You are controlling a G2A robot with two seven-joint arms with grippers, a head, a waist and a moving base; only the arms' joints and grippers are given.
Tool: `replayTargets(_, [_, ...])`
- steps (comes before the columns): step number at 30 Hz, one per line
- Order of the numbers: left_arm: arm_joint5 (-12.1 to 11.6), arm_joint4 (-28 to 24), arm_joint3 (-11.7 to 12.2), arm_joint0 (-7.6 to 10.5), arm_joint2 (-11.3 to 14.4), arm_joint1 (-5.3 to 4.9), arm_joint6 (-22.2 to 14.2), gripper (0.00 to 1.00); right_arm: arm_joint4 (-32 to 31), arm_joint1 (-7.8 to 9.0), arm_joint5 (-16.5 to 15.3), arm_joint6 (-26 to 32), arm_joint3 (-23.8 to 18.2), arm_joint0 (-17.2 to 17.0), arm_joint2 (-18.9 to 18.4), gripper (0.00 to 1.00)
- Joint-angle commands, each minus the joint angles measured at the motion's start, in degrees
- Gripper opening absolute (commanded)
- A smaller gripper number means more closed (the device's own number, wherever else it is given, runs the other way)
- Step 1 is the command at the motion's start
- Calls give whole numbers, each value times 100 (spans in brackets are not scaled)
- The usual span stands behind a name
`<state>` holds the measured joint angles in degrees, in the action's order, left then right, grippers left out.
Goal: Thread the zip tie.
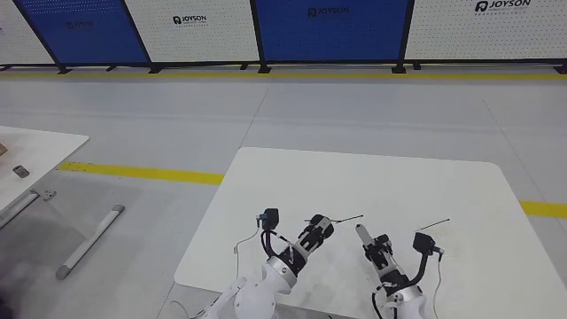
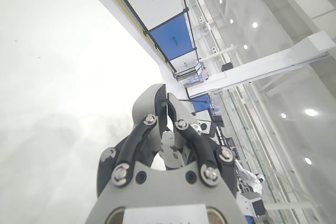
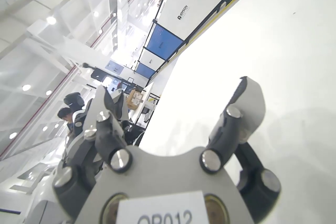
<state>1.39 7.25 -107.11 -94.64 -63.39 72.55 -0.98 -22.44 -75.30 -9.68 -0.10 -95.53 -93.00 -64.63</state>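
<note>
A thin black zip tie [image 1: 344, 220] sticks out toward the right from my left gripper [image 1: 317, 227], high over the white table [image 1: 372, 177]. In the left wrist view the left gripper [image 2: 166, 97] is shut, with a small black piece of the tie [image 2: 163, 103] pinched between its pads. My right gripper [image 1: 361, 229] sits close to the tie's free end. In the right wrist view the right gripper [image 3: 174, 84] stands wide open with nothing between its fingers [image 3: 248, 88]. A second black zip tie [image 1: 433, 225] lies on the table right of the right arm.
Both arms are near the table's front edge, and bare white tabletop stretches beyond them. A second white table [image 1: 31, 155] stands off to the left across a floor gap. Blue and white partition panels [image 1: 332, 9] line the back.
</note>
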Motion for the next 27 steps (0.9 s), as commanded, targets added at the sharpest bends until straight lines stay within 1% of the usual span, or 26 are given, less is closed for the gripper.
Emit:
replayTargets(1, [11,0,4,3,1,1,11,0,0,0,-2,3,1,0,0,100])
replayTargets(5, [11,0,4,3,1,1,11,0,0,0,-2,3,1,0,0,100])
replayTargets(6, [11,-61,10,6,-1,6,38,0,-8,1,9,2,6,1,-2,100])
replayTargets(8, [37,-282,43,10,-14,23,161,0,-281,14,101,81,24,45,-5,100])
replayTargets(11, [48,-680,45,6,-64,45,281,0,-965,55,189,108,26,101,-76,100])
replayTargets(13, [50,-948,13,6,-98,54,267,0,-1619,88,264,110,-6,127,-91,100])
replayTargets(16, [50,-1118,-63,11,-125,57,219,0,-2684,139,453,285,-73,157,-48,100])
replayTargets(17, [57,-1141,-94,13,-119,57,202,0,-2919,145,563,271,-149,141,-32,100])
replayTargets(18, [60,-1170,-117,20,-101,58,152,0,-3103,152,571,284,-187,127,2,100])
replayTargets(20, [33,-1242,-142,59,-69,55,-29,0,-3118,151,607,305,-238,94,16,100])
replayTargets(27, [33,-1242,-142,59,-69,55,-29,0,-3118,151,607,305,-238,94,16,100])
